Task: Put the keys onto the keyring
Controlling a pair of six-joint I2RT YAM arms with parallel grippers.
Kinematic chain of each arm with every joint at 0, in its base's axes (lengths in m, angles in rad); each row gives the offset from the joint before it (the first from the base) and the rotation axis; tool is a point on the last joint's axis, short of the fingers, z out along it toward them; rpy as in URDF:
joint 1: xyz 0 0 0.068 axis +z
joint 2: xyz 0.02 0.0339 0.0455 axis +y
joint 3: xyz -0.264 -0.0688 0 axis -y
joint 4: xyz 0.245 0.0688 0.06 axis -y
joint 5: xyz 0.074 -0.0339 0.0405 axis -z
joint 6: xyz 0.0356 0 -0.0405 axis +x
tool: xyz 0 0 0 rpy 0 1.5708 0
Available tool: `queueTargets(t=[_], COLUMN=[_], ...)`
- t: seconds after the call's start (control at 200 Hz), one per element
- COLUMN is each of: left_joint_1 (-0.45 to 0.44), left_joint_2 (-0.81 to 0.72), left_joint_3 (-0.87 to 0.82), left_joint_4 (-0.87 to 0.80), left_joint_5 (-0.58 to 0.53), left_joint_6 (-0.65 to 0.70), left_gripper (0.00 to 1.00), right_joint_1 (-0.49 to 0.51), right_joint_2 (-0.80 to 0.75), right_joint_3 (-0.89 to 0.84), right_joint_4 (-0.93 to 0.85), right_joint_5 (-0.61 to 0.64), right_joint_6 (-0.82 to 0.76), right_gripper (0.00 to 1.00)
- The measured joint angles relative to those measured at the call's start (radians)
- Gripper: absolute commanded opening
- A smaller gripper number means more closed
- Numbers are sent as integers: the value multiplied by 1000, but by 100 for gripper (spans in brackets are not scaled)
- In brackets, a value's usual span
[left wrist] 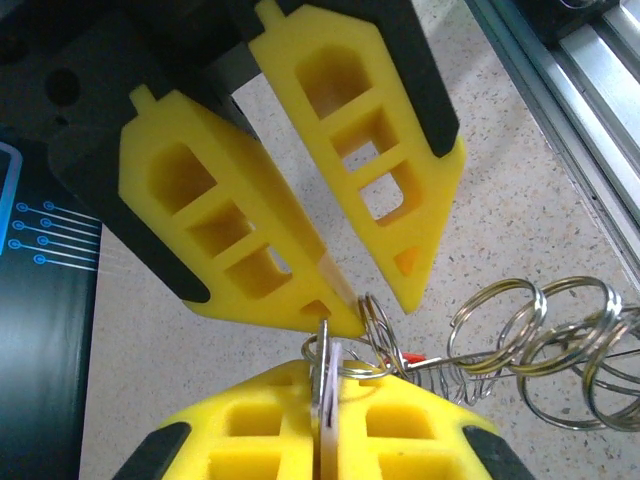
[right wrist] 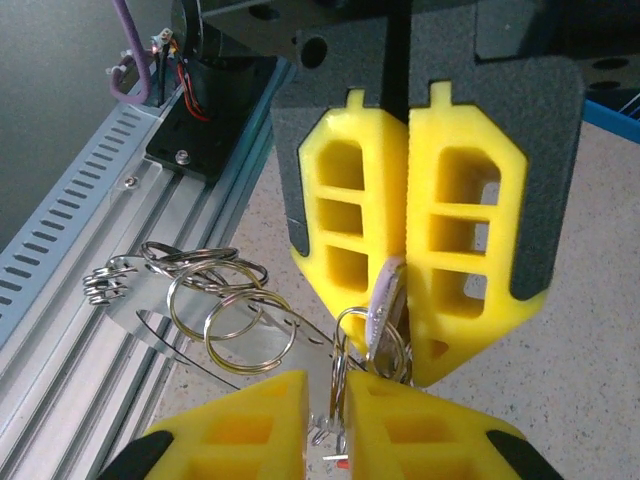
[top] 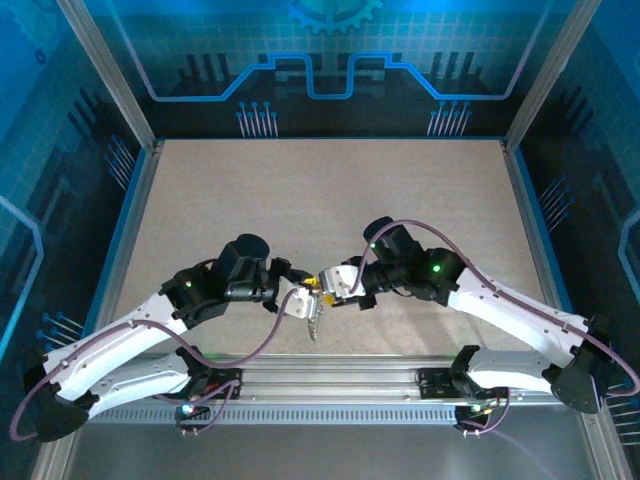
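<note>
left claw (right wrist: 331, 392) pinching lilac key, right claw (right wrist: 401, 345) part open at keyring

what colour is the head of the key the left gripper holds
Pale lilac; the key in the left gripper shows best in the right wrist view.

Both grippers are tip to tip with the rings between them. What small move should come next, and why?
Probably ease the right gripper slightly toward the left gripper, then close it on the keyring. The left is shut on the key and the right is part open at the keyring right beside it, but I cannot tell whether the key is threaded through.
</note>
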Motion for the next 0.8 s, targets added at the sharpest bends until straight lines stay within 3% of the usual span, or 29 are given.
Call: queueTargets(t=[0.25, 0.46, 0.63, 0.8], left_joint_1=[1, 1, 1, 1], left_joint_2=[0, 5, 6, 6], left_joint_3=[0, 0, -1, -2], left_joint_4=[-5, -1, 7, 14], left_joint_5=[-11, -23, -22, -22], left_joint_6=[-22, -25, -25, -25], left_gripper=[0, 0, 0, 0], right_joint_1=[8, 8, -18, -49], right_joint_2=[4, 4, 18, 44], right_joint_3=[0, 0, 9, 23], right_joint_4=[16, 15, -17, -48], right_joint_5=[40, 48, -18, -80], right_joint_6=[63, 122, 153, 173], right_gripper=[0, 11, 21, 16])
